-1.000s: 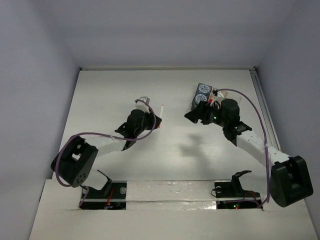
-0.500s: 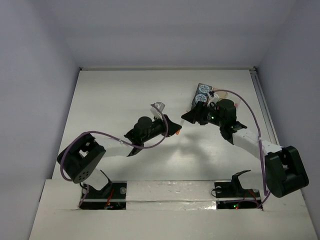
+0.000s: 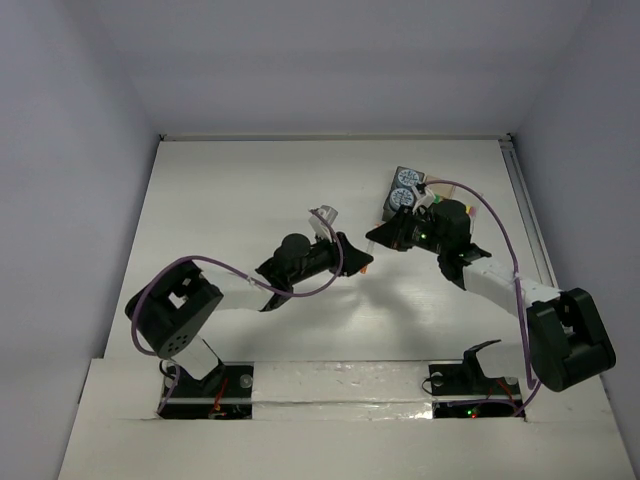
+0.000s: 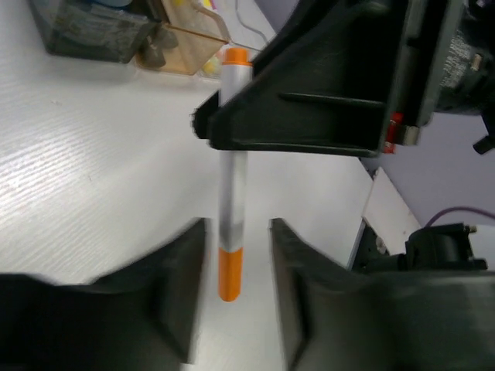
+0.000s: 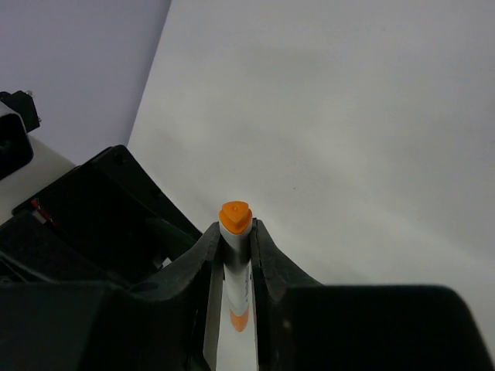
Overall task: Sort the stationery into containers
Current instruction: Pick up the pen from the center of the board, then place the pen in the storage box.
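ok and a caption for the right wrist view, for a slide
Right hand clamped on an orange-ended white pen, with the white table beyond.

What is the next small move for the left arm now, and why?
Probably draw the left gripper back, away from the orange-ended pen. Its fingers stand apart with gaps on both sides of the pen, while the right gripper is clamped on it.

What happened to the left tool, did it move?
Yes. The left tool slid right, nearer the tray, up to the right tool gripping the pen.
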Controlling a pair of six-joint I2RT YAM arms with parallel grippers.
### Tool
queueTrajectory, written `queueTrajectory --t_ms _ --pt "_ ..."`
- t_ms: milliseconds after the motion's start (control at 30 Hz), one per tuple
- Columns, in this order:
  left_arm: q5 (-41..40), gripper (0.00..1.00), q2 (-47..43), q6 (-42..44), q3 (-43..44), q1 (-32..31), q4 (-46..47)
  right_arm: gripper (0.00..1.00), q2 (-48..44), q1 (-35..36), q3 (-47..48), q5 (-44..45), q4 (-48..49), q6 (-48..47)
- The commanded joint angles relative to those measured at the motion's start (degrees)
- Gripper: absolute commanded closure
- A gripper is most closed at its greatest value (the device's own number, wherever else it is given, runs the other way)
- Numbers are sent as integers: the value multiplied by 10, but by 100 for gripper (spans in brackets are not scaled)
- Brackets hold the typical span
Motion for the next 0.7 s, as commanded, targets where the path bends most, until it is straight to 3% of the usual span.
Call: queueTrajectory --t_ms 0,67,133,167,233,400,500,667 --pt "10 58 -16 7 25 -6 37 100 -6 2 0 21 8 -18" --pt "5 38 -24 18 15 -6 35 100 -13 2 1 34 -1 -23" --pt "2 25 -47 33 5 -6 35 100 -25 2 5 65 -22 -28" --pt "-4 12 -56 40 -5 -6 29 100 -28 2 11 79 -30 -33" --pt "-10 2 -87 50 -15 -6 21 100 -36 2 19 115 -56 -39" --pt "-43 1 -177 82 -61 -6 -27 100 -56 -4 64 207 -140 -76" --pt "-67 1 -233 99 -87 -6 -64 100 -58 -38 105 309 -204 -112" --pt "-95 1 -299 114 -132 -6 -96 100 -23 -196 194 367 -263 -154"
